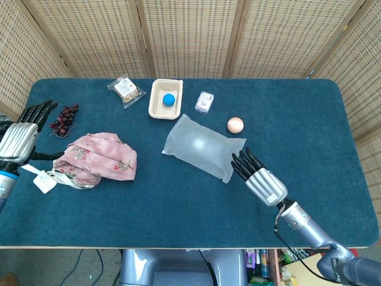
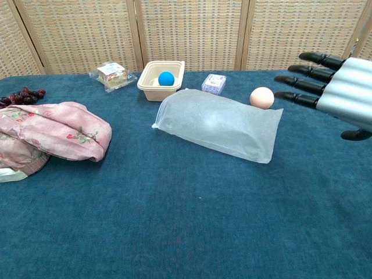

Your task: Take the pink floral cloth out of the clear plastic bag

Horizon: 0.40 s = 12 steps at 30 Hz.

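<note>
Both hands spread and empty (left hand [image 1: 19, 138], right hand [image 1: 259, 179]), pink floral cloth [image 1: 98, 159] beside clear plastic bag [image 1: 202, 148]

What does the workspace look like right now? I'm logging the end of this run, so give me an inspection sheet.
Surface: blue table.
Job's things: pink floral cloth lies heaped at left, apart from the clear plastic bag, which lies puffed at centre.
Clutter: tray with blue ball, snack packet, small box, peach ball, grapes.
Hands: left hand and right hand open, holding nothing.
Cables: nothing seen on the table.
Surroundings: woven screens.
</note>
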### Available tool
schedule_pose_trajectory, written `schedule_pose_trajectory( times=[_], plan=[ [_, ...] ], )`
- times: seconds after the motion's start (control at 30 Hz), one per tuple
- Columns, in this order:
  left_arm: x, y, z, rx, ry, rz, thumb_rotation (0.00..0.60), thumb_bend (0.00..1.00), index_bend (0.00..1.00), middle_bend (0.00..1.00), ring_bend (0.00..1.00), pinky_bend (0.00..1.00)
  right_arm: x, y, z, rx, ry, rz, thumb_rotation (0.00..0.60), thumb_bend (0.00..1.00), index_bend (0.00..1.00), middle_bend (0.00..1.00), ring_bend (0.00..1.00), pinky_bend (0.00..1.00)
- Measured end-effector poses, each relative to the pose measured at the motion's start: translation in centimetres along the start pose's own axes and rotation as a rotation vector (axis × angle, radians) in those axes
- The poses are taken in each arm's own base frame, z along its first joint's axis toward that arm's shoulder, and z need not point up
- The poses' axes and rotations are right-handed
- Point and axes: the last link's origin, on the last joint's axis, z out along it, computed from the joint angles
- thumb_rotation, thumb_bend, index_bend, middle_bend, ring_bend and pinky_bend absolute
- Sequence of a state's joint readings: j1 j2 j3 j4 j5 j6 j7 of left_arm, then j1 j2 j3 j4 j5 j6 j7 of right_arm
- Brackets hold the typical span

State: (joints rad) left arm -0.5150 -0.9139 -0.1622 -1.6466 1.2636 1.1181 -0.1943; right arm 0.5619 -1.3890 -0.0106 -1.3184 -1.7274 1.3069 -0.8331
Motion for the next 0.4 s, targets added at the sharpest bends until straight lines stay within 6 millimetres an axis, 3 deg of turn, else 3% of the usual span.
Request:
schedule_pose_trajectory(
  times=[0.2,0.4],
  plan=[
    [-1.2,-1.4,-5.3,0.036,0.106,-0.004,0.6,0.08,0.0,0.0,0.0,0.0,0.4,2.3,-3.8,-0.204,0.003,0.328,0.6,0.0,0.0,0.0,0.0,0.0],
    [-4.9,-2.2,-11.4,0.119,0.145,-0.064,0.6,0.08,0.0,0.0,0.0,0.0,0.4,3.6,-8.5,-0.428,0.02,0.672,0.6,0.0,0.0,0.0,0.0,0.0]
  ],
)
